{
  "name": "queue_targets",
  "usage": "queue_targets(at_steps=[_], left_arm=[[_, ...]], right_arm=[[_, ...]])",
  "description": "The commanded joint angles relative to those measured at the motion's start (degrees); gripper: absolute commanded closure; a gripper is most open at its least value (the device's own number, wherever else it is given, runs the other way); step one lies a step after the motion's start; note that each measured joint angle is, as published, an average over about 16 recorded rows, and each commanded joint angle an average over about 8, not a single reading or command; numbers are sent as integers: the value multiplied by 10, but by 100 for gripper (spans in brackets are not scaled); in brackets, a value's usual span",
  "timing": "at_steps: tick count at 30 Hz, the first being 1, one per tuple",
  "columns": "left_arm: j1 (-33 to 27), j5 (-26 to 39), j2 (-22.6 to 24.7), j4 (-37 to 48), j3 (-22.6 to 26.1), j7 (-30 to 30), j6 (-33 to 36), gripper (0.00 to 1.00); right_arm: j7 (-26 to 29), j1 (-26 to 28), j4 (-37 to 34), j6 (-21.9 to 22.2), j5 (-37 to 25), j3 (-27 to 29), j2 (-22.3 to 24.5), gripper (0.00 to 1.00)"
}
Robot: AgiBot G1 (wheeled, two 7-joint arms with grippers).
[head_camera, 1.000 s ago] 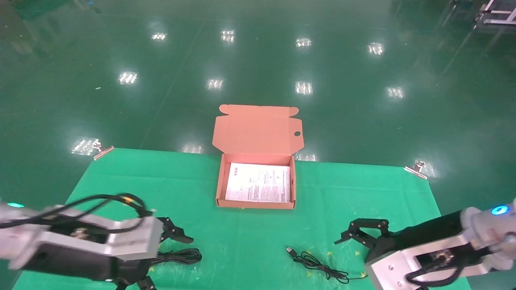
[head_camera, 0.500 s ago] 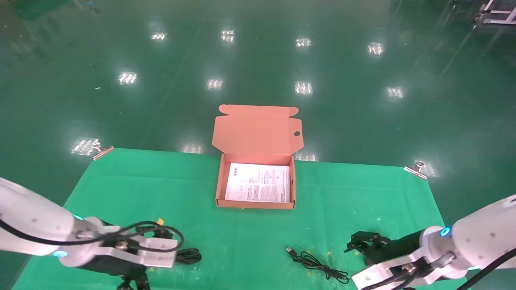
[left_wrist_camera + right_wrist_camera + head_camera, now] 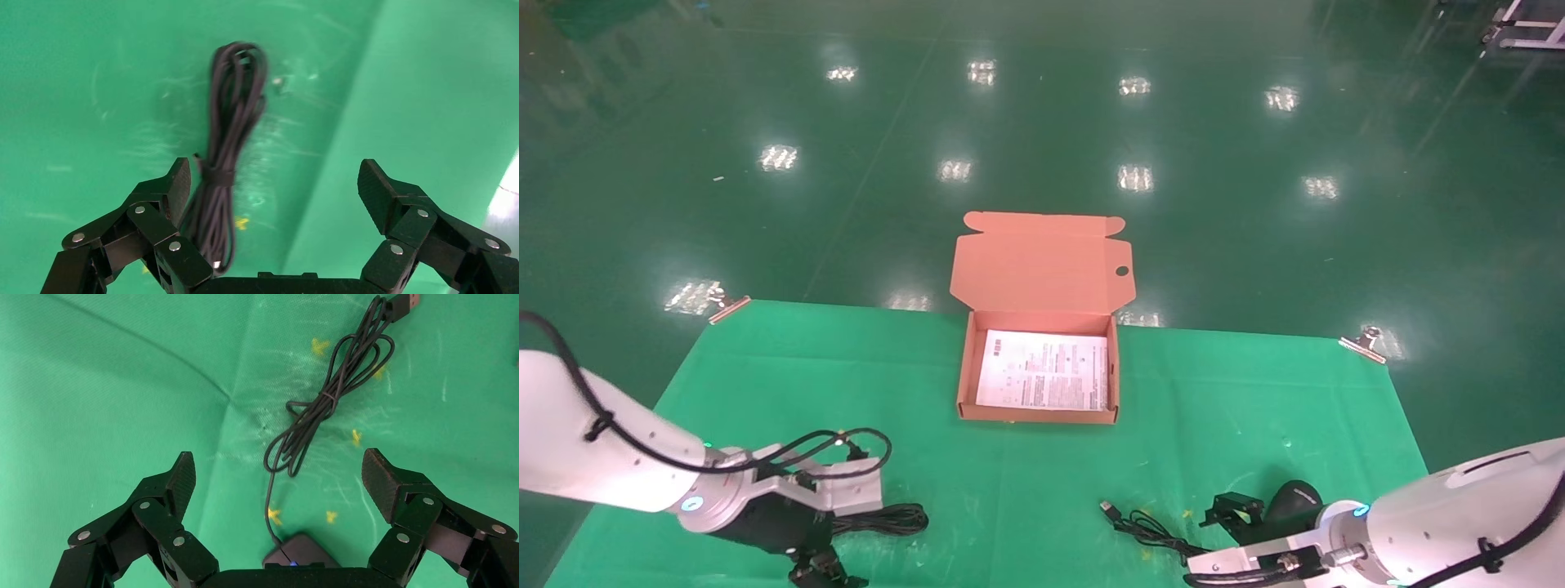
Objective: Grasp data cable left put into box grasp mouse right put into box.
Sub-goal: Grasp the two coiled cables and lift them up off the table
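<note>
The orange-brown box (image 3: 964, 384) stands open at the table's middle, with a printed sheet inside and its lid raised. The data cable (image 3: 888, 519), a black looped bundle, lies at the front left. My left gripper (image 3: 820, 565) is open just above it. In the left wrist view the data cable (image 3: 227, 159) lies close beside one finger (image 3: 177, 184) of the left gripper (image 3: 276, 180). The black mouse (image 3: 1297, 498) lies at the front right, its cord (image 3: 1160, 532) trailing left. My right gripper (image 3: 1235, 514) is open over the mouse (image 3: 300, 554), with the cord (image 3: 327, 401) ahead of the right gripper (image 3: 278, 471).
A green cloth (image 3: 1222, 392) covers the table, held by clips at the far corners (image 3: 728, 305) (image 3: 1362, 343). The cord's USB plug (image 3: 1106, 508) points toward the box. Shiny green floor lies beyond the table.
Both arms have swung down toward the table. The left gripper now sits over the data cable, the right over the mouse, which has come into view.
</note>
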Motion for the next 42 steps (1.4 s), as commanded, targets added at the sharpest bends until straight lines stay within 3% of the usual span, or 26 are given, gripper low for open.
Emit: queue_targets(at_steps=[1, 10, 11, 17, 19, 42], left_arm=[[-3, -2, 11, 43, -2, 14, -11, 0], [-25, 5, 49, 172, 1, 86, -49, 2], [-27, 8, 53, 180, 2, 91, -52, 9], [-33, 17, 67, 222, 7, 109, -71, 84], [-34, 18, 68, 228, 7, 110, -73, 100], [-32, 17, 63, 208, 6, 106, -66, 100]], right_arm=[[14, -5, -10, 6, -6, -1, -8, 0], [-8, 1, -107, 38, -13, -4, -58, 1], [-10, 2, -116, 41, -14, -5, -63, 8], [-22, 4, -152, 54, -17, -6, -81, 83], [-23, 4, -156, 55, -18, -7, -83, 100], [-19, 5, -143, 50, -16, -6, -77, 100]])
